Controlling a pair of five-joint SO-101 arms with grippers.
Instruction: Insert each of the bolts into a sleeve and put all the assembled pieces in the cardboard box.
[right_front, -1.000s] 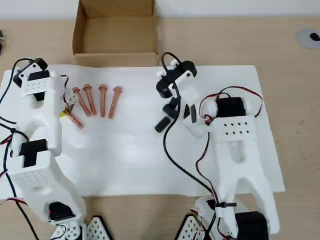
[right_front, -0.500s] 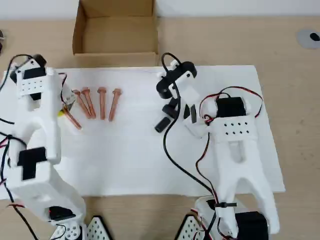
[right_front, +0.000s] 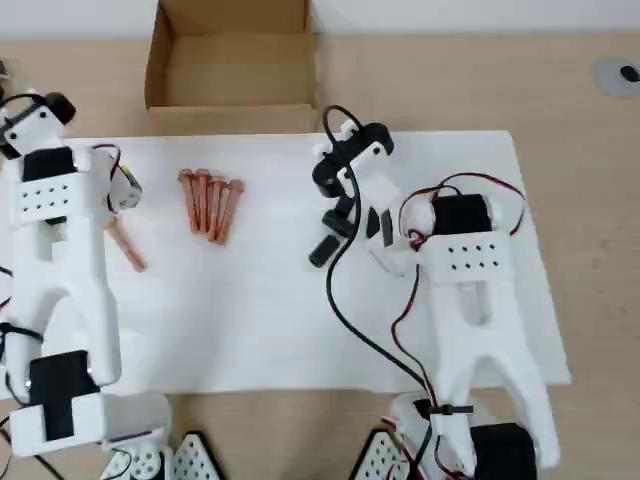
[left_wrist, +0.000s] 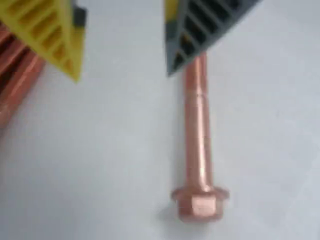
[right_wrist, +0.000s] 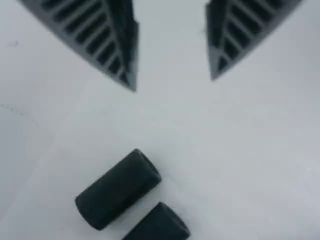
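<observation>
Left gripper (left_wrist: 122, 72) hangs spread wide, yellow finger and dark finger well apart. The lone bolt (left_wrist: 200, 150) lies on the white sheet (right_front: 260, 320) right under the dark fingertip, shank end nearest, hex head pointing away. For a clean pick, I'd say the gripper wants to slide sideways until the shank sits midway between the fingers, then close low on it, leaving enough shank free for a sleeve. The other four bolts (right_front: 210, 205) lie bunched off to the yellow finger's side, best left undisturbed. Right gripper (right_wrist: 172, 80) is spread too, with two black sleeves (right_wrist: 117, 190) just ahead of its tips. The cardboard box (right_front: 235, 70) sits well beyond both grippers, open-topped, floor bare, with no assembled pieces inside.
</observation>
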